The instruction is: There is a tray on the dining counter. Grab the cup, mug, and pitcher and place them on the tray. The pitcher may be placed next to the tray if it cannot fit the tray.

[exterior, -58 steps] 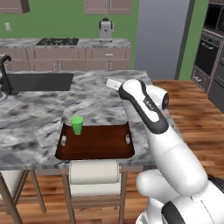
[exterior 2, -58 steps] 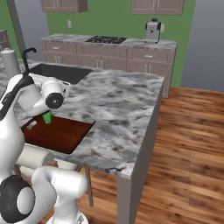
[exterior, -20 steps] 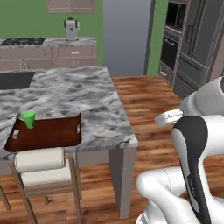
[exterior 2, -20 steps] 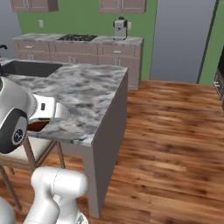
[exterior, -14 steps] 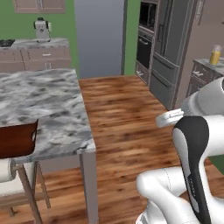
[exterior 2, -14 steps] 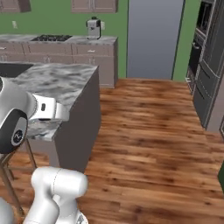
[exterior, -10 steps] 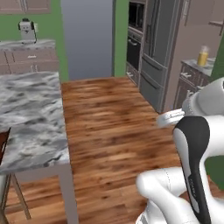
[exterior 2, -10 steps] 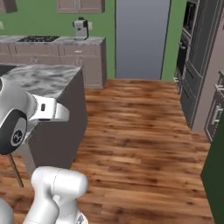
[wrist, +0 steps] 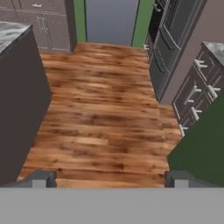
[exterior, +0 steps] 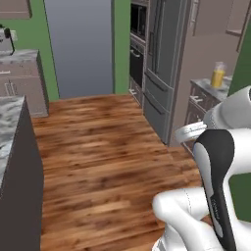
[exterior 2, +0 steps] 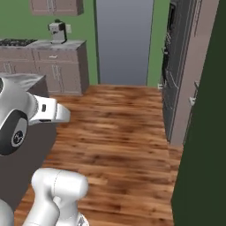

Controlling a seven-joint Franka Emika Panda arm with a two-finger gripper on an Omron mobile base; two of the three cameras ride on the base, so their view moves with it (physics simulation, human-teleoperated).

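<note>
A yellow-orange pitcher (exterior: 218,74) stands on a small counter at the far right, beyond the fridge. The dining counter (exterior: 9,112) is only a marbled corner at the left edge, and its corner (wrist: 11,30) also appears at the upper left of the hand view. The tray, the cup and the mug are out of view. My gripper (wrist: 111,178) is open and holds nothing, its two dark fingertips (wrist: 40,177) far apart over the wood floor. The arm is folded close to the base, far from the pitcher.
Wood floor (exterior: 98,147) stretches ahead. A steel fridge (exterior: 164,63) and a wall oven (exterior: 138,29) line the right side, with grey drawers (wrist: 197,87) nearer. A dark green wall (exterior 2: 207,132) stands close on the right. A coffee machine (exterior 2: 57,31) sits on the back counter.
The base has turned to the right, so the whole picture has shifted: the island, tray and cup have slid off to the left and the pitcher's counter has come in. The gripper stays open.
</note>
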